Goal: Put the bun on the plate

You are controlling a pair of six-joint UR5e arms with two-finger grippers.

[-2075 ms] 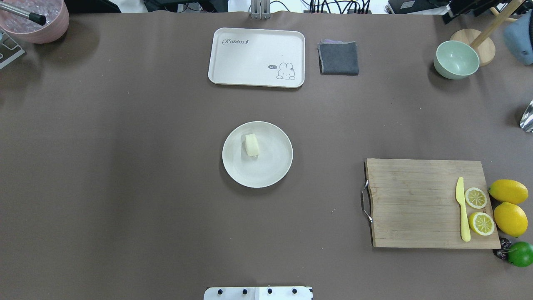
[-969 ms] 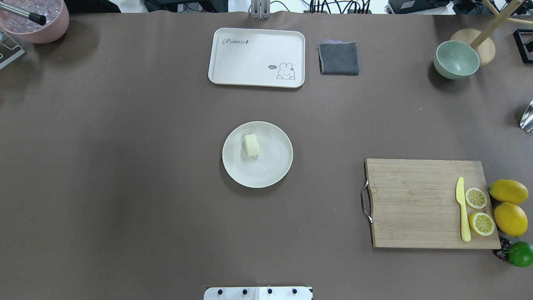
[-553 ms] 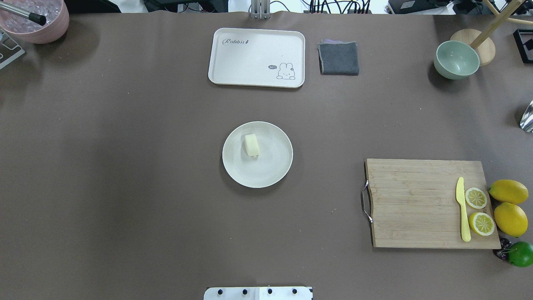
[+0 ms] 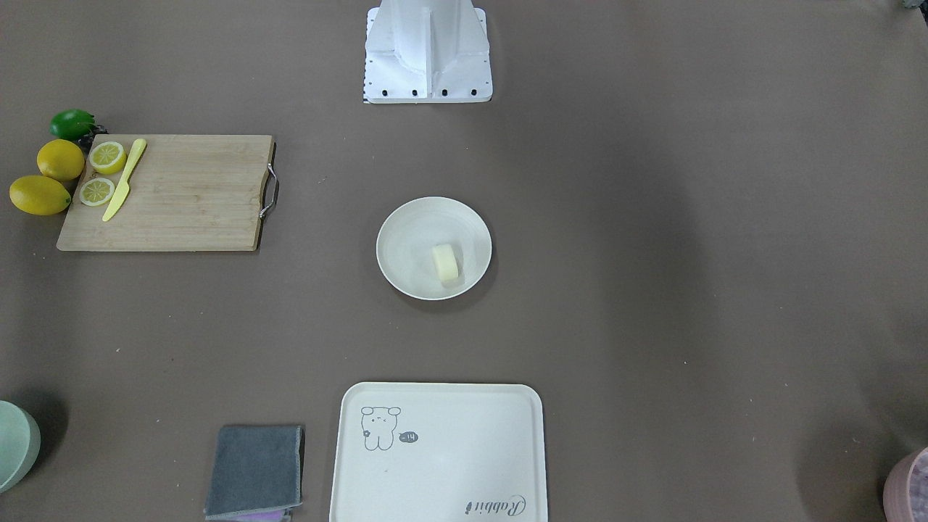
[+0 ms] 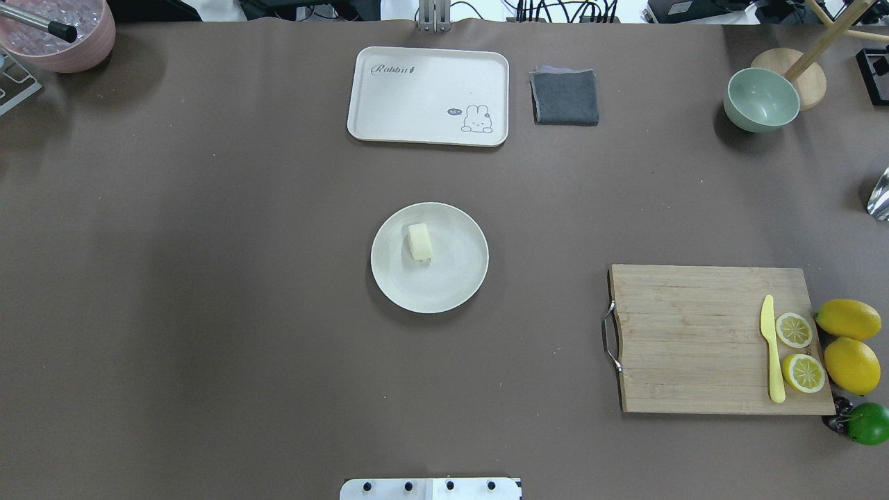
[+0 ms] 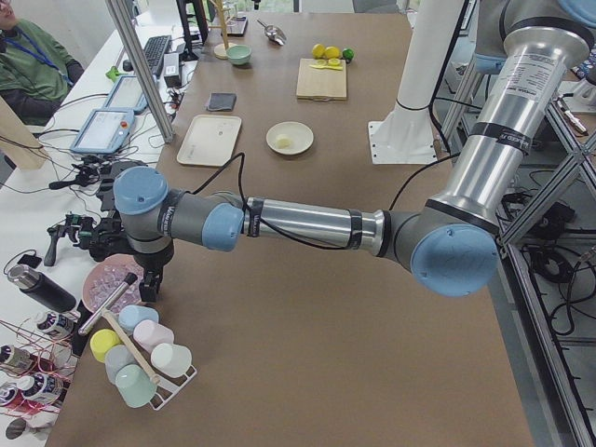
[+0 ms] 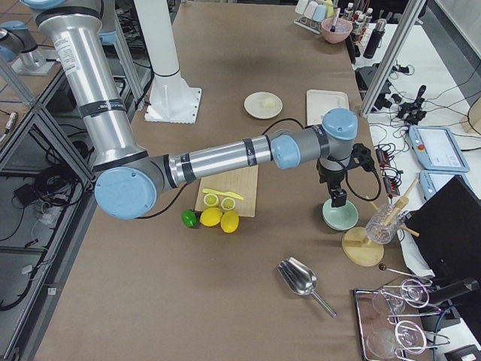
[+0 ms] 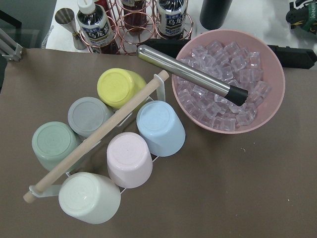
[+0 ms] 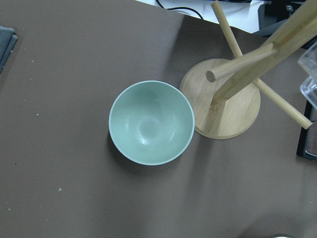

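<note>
One bun point(image 5: 419, 242) sits on the one plate point(image 5: 451, 285), left of its centre, long axis running away from the robot. Both pincers hang well apart from the plate: left pincer point(image 6: 148, 276) over an ice bowl point(image 5: 97, 48), right pincer point(image 7: 339, 198) over a green bowl point(image 9: 124, 144). Whether they are open or closed, I cannot tell. The task looks done.

"Rabbit" in grey script at one corner of the tray point(image 5: 430, 90), "hi" in a small dark speech bubble point(image 5: 454, 111) beside the rabbit drawing point(image 5: 476, 119) at the opposite corner, bottle labels point(image 8: 94, 27) behind the cup rack point(image 8: 94, 139) too small to read
</note>
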